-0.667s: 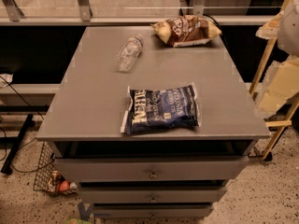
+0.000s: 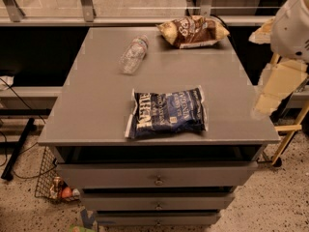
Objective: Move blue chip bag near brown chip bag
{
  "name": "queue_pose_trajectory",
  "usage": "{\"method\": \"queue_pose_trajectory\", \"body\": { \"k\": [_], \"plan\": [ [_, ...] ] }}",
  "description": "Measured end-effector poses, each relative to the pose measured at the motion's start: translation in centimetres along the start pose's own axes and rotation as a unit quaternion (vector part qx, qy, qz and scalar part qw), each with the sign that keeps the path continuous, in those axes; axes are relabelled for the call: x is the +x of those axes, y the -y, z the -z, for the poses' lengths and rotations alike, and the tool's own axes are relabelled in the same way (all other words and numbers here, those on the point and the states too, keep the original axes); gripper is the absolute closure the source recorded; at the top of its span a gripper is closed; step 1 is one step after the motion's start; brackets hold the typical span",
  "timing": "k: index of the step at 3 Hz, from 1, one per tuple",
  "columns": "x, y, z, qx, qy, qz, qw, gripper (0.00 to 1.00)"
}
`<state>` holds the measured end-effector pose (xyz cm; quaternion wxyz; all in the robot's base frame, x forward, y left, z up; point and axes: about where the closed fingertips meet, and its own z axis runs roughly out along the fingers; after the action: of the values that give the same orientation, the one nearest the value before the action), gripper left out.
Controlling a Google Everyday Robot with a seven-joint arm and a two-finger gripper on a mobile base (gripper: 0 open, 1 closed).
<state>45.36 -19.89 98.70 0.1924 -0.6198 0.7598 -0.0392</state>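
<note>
Currently: approach stage. Locate blue bag [image 2: 167, 112] lying flat near front edge of surface [image 2: 96, 110], long side running left to right. Locate brown bag [image 2: 192, 31] at far edge, well apart from it. Note claw [image 2: 275, 88] off right side of surface, gripping neither bag; fully open. Bring claw over centre of blue bag, opened across the short width. Descend vertically and pinch a raised crease of foil, not a flat crimped end. Lift just clear before travelling. Carry straight back, slightly right. Keep clear of bottle [image 2: 133, 55] lying on its side at far left. Set down just beside brown bag without nudging it over the far edge.
</note>
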Motion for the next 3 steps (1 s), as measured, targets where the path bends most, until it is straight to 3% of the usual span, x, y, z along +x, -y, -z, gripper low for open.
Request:
{"method": "queue_pose_trajectory", "body": {
  "k": [3],
  "plan": [
    [0.1,2.2,-12.5,-0.092,-0.033,0.042,0.9944,0.0]
  ]
}}
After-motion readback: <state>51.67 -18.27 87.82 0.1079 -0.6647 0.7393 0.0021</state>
